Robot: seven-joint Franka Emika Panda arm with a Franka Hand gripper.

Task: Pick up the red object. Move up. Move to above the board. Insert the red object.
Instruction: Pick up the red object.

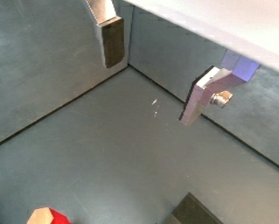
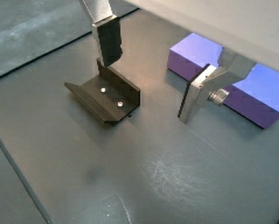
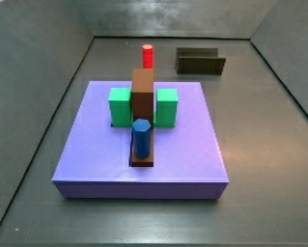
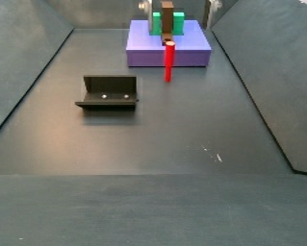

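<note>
The red peg (image 4: 168,60) stands upright on the dark floor just off one end of the purple platform (image 4: 188,50); it also shows in a side view (image 3: 149,55). The brown board (image 3: 143,106) lies on the platform between two green blocks (image 3: 120,107), with a blue peg (image 3: 141,138) standing in it. My gripper (image 2: 148,87) is open and empty, high above the floor between the fixture (image 2: 103,94) and the platform (image 2: 198,56). It also shows in a wrist view (image 1: 151,92). A red shape (image 1: 54,217) sits at that view's edge. The gripper shows in one side view.
The fixture (image 4: 108,92) stands on the floor, apart from the platform; it also shows in a side view (image 3: 200,62). Grey walls (image 1: 37,70) enclose the floor and meet in a corner near my gripper.
</note>
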